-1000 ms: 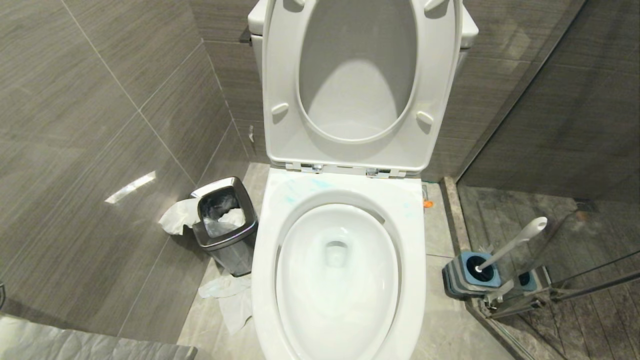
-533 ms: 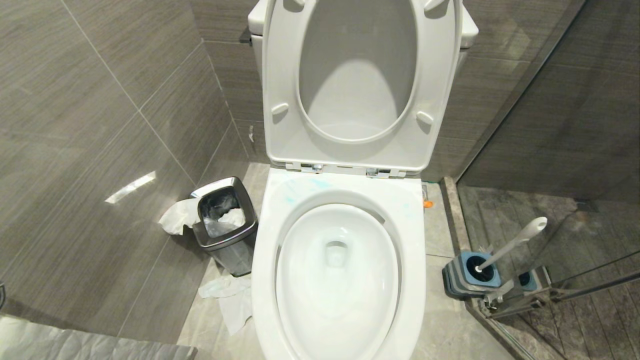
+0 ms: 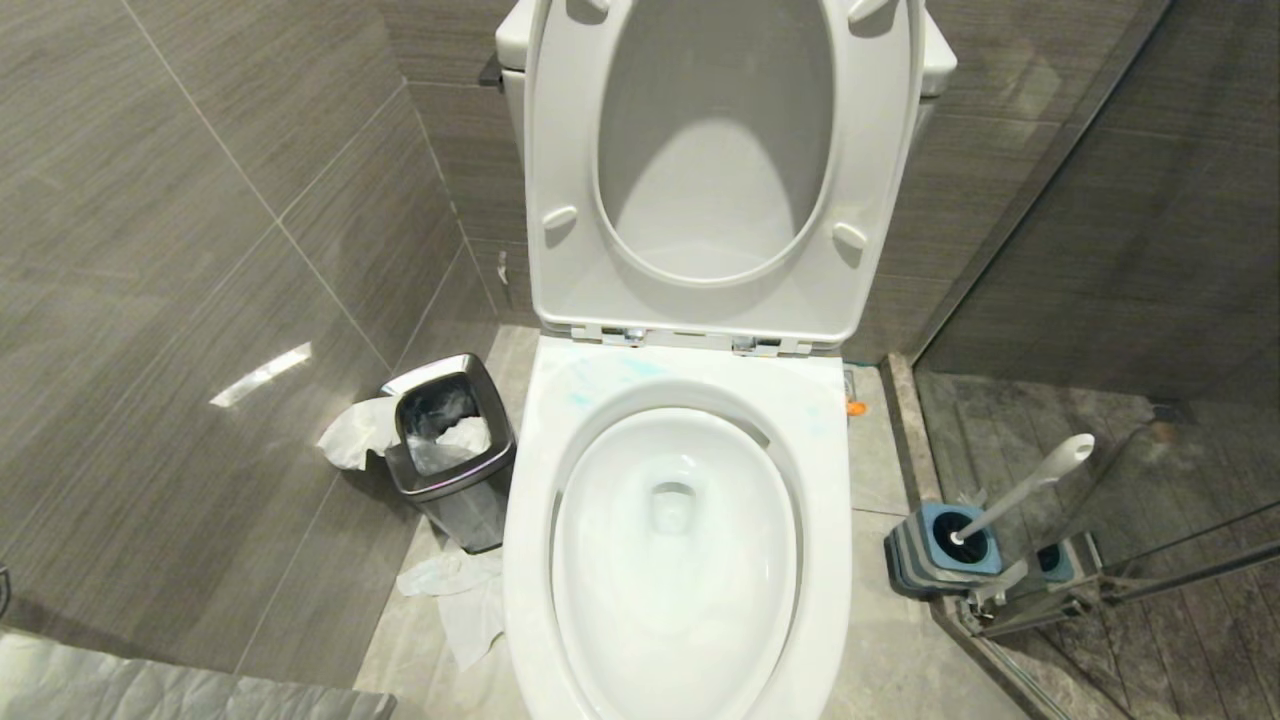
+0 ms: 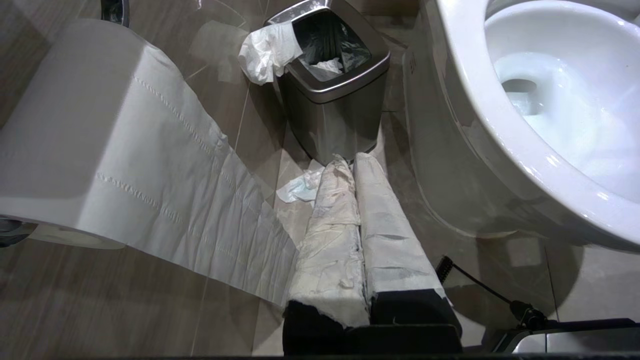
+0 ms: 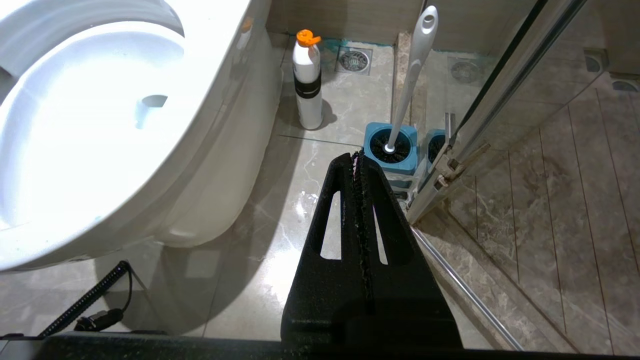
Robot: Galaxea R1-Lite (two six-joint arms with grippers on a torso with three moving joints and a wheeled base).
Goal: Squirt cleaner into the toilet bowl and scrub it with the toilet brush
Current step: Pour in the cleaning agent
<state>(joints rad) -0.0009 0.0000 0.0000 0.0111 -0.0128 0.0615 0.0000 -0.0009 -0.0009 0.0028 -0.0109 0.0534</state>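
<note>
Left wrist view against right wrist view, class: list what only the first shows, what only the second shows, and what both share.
Only the left wrist view: the steel bin with tissue hanging over its rim, the toilet paper roll trailing a long sheet, and the left gripper, fingers wrapped in paper and shut.
Only the right wrist view: the orange-capped bottle, the toilet brush standing in its blue holder, the glass shower door, and the right gripper, shut.
Both: the toilet bowl and the tiled floor.

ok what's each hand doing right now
Left hand: closed, holding nothing, fingers wrapped in tissue.
Right hand: closed, holding nothing.
</note>
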